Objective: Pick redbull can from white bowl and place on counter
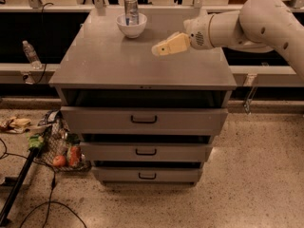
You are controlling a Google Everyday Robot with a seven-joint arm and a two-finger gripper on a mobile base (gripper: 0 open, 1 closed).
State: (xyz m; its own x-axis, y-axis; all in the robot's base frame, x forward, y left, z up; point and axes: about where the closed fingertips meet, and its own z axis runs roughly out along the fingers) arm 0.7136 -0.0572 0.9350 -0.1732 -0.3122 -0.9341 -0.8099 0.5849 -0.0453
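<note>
1. My end effector (156, 50) hangs above the grey worktop (118, 65), right of its middle, with the tip pointing left. Whether it is apart or together I cannot tell.
2. My white arm (256, 20) reaches in from the right edge of the scene, passing over the worktop's far right corner.
3. The can (131, 9) stands upright in the white bowl (131, 27), its silver top well above the rim.
4. The bowl sits at the worktop's far edge, left of centre. My end effector is to its right and nearer, apart from both bowl and can.
5. Three drawers (144, 119) with black handles are stacked beneath the worktop.
6. At left, a clear bottle (31, 54) stands on a pale ledge (19, 70). Nearer, a wire basket (61, 148) with red and green items lies on the speckled floor (256, 175).
</note>
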